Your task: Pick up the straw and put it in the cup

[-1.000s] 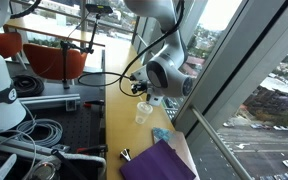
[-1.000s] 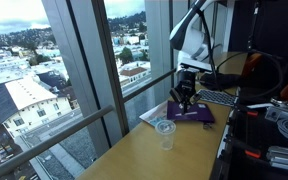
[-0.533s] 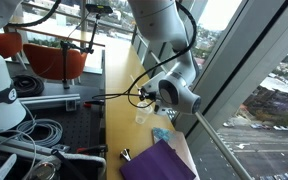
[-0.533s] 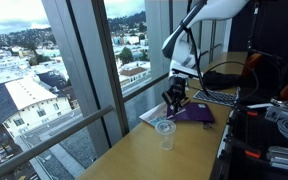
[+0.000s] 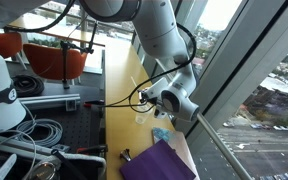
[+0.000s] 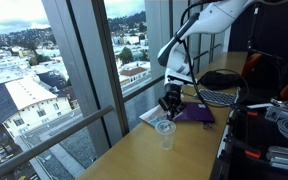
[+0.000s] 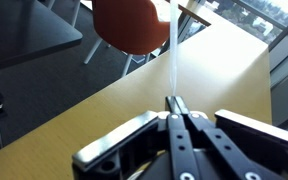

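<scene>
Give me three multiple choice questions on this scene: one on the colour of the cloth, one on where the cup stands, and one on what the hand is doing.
1. What colour is the cloth?
A. green
B. purple
C. yellow

2. Where does the cup stand?
A. on the cloth
B. on the bare wood of the table
C. on the floor

3. What state is the hand in?
A. open and empty
B. shut on the cup
C. shut on the straw

Answers:
1. B: both exterior views show the cloth as purple.
2. B: in an exterior view the cup stands upright on wood, apart from the cloth.
3. C: the wrist view shows the thin white straw clamped between the closed fingers.
</scene>
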Available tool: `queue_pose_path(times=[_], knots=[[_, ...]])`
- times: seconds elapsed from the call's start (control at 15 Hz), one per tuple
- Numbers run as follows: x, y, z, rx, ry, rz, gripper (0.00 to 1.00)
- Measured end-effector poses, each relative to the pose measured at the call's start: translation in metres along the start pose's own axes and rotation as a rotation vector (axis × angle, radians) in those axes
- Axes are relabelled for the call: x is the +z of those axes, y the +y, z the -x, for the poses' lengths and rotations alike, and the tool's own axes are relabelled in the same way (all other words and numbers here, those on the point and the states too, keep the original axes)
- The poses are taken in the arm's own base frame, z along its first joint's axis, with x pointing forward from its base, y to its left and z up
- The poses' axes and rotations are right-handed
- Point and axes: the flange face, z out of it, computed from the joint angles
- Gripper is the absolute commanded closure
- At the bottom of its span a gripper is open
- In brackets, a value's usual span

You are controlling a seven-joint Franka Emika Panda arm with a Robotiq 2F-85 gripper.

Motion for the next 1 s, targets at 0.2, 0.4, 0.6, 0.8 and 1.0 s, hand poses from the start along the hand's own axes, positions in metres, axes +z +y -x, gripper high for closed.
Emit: queue_pose_path(times=[0.2, 0.4, 0.6, 0.8, 1.0], knots=[[-0.001, 0.004, -0.01, 0.012, -0.012, -0.004, 1.0], [-0.004, 0.011, -0.019, 0.022, -0.018, -0.012, 1.0], [-0.008, 0.016, -0.027, 0.029, -0.023, -0.021, 1.0], [-0.009, 0.019, -0.031, 0.03, -0.039, -0.025, 1.0], [-0.01, 0.022, -0.036, 0.034, -0.055, -0.028, 1.0]])
